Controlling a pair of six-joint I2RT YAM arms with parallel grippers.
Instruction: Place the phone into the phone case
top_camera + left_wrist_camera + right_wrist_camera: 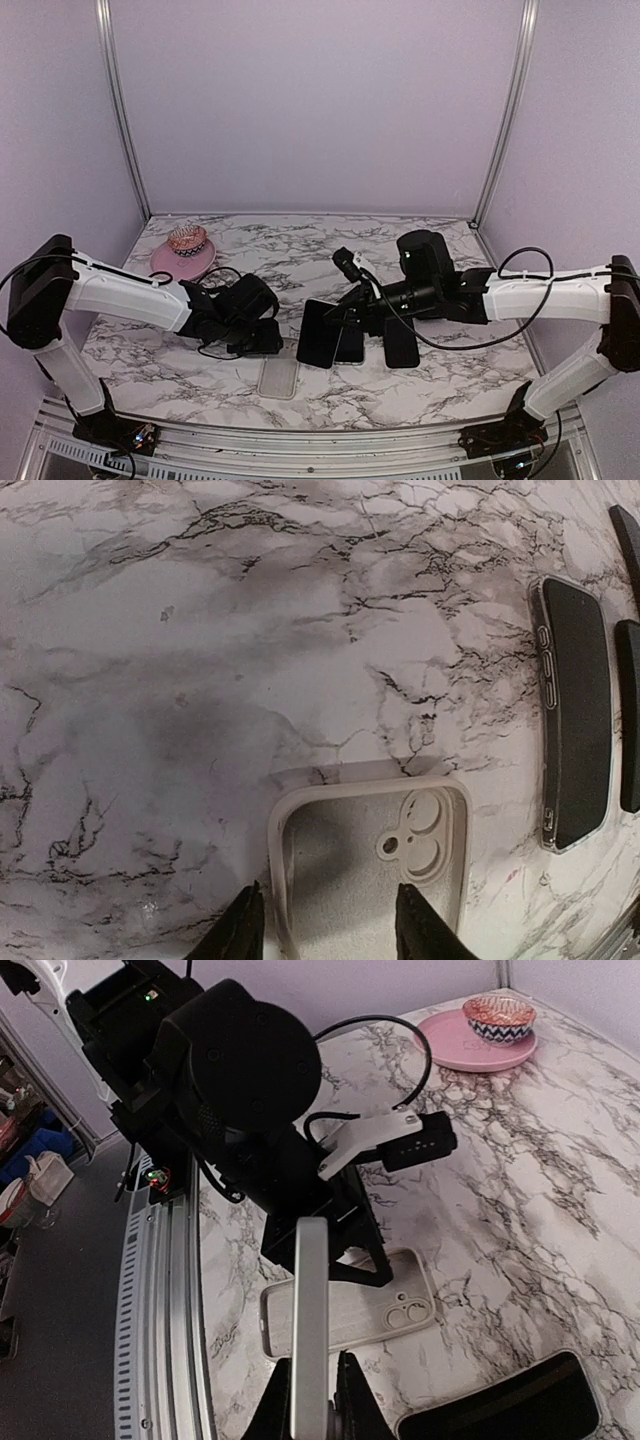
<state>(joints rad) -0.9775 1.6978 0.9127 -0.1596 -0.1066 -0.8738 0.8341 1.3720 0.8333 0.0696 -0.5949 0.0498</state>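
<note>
I'm looking into a robot lab test cell: plain lilac panels [320, 100] on three sides, held by bare aluminium posts [118, 110], box in a marble-print tabletop [300, 250]. The left arm [120, 290] and right arm [550, 295] sit at the near edge by a slotted metal rail [145, 1330]. Past that rail, my right wrist camera picks up grey floor [60, 1310] and blue storage bins [35, 1150], proper workroom clutter.

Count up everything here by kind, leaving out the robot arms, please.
Black rectangular phones: 3
Pale empty phone case: 1
Round pink plate: 1
Small patterned bowl: 1
Total: 6
</note>
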